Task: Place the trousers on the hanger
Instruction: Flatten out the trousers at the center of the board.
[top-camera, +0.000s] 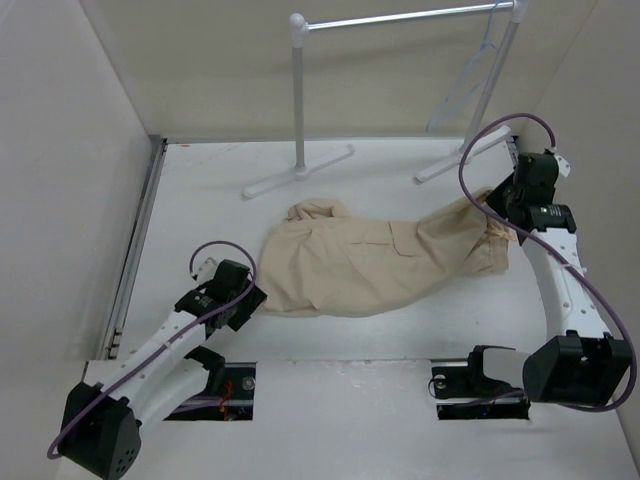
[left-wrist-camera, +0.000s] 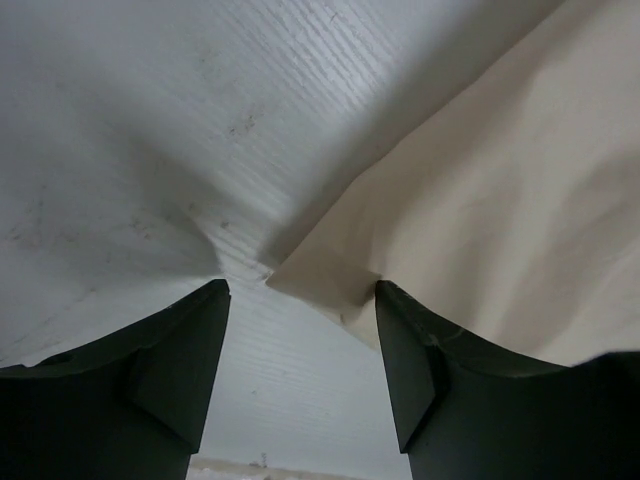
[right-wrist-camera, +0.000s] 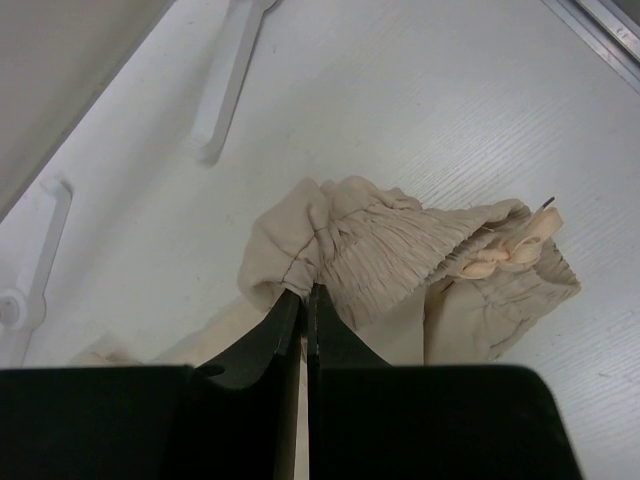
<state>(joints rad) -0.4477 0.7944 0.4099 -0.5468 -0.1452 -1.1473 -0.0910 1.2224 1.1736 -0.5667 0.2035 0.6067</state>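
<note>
Now holding trousers (top-camera: 370, 265) in shut right tool (right-wrist-camera: 305, 292), left tool (left-wrist-camera: 302, 288) open astride hem (left-wrist-camera: 325, 280); next, probably closing, lifting to hanger (top-camera: 462, 85).

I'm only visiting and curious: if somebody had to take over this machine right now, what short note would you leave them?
Left gripper: open, low over the table. A corner at the leg end of the trousers lies between its fingers, not gripped.
Right gripper: shut on the elastic waistband, at the right side of the table.
Trousers: beige, spread across the table.
Hanger: hangs empty at the right end of the rack at the back.
Done: waistband gripped.
Left: probably grip the leg end, then get the trousers onto the hanger.
</note>
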